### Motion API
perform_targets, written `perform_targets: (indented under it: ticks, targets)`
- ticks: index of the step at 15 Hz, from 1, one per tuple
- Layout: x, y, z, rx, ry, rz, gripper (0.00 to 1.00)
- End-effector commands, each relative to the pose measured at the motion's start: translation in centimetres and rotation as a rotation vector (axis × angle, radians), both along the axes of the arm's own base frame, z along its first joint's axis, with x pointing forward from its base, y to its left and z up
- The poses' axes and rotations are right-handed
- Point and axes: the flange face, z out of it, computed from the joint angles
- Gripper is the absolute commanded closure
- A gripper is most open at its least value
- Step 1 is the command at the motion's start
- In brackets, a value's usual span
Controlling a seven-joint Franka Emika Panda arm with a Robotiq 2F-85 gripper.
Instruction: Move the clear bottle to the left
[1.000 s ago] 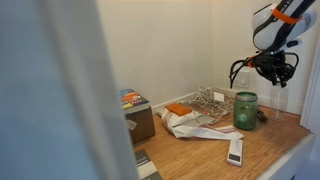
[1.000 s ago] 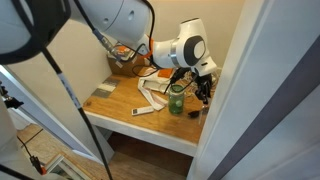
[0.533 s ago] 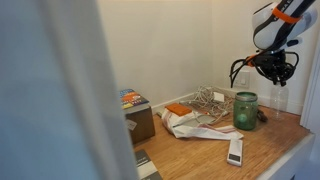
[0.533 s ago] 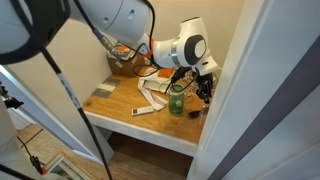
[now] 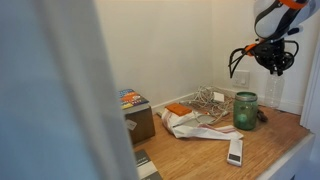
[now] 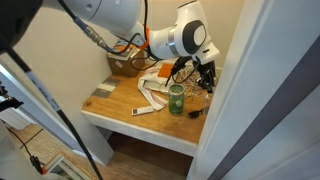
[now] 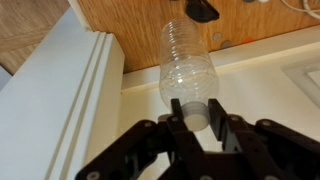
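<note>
In the wrist view my gripper is shut on the white-capped neck of the clear bottle, which hangs below the jaws over the wooden tabletop's back corner. In an exterior view the gripper is high at the right, with the faint clear bottle under it. The gripper also shows in the other exterior view. The green-tinted glass jar stands on the table just beside it and also shows in an exterior view.
A white remote lies near the table's front edge. A crumpled cloth and tangled cables lie mid-table. A brown box stands at the left. White walls and trim close in the corner.
My gripper has risen from beside the green jar, with the bottle in its jaws. The jar and the other things have not moved.
</note>
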Motion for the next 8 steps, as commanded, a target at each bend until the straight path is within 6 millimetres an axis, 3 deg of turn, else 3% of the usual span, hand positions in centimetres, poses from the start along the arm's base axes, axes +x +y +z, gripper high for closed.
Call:
perform_targets:
  ticks: [1,8]
  targets:
    - [-1.2,1.1,4.1,-0.036,-0.065,0.063,0.92]
    - [-3.1,4.9,9.7,-0.015,-0.139,0.287,0.92]
